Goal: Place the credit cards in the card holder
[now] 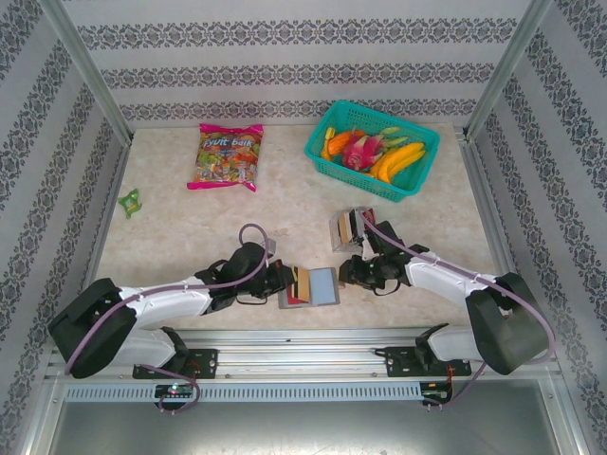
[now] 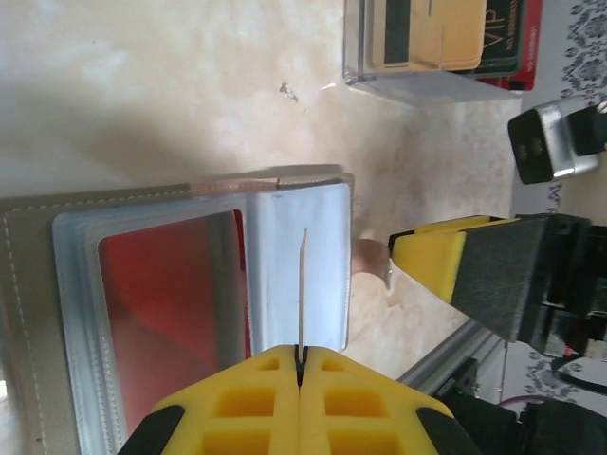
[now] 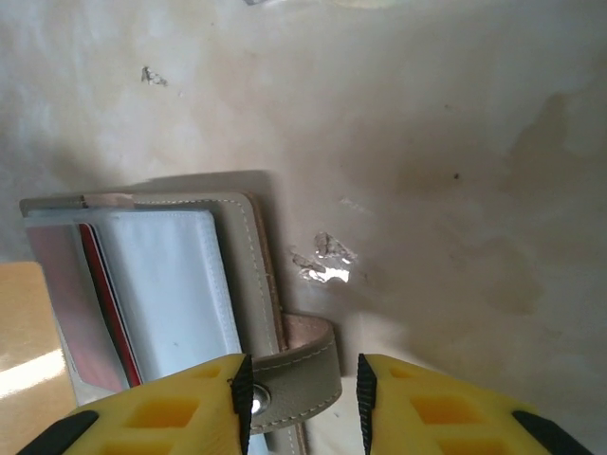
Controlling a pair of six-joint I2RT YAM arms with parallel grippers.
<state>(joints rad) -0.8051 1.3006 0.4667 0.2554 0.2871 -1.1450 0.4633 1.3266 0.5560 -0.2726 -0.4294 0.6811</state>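
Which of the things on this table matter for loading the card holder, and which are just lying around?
Job: card holder; pinched card in left end effector; boxed cards waiting behind; right end effector open at the holder's strap.
Lying about: fruit basket; sweets bag; small green object.

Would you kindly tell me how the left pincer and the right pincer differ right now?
The left pincer is shut, whereas the right pincer is open. The left pincer holds a thin card edge-on over the open card holder; the right pincer holds nothing and straddles the holder's snap strap. Both have yellow fingers and sit at the card holder.
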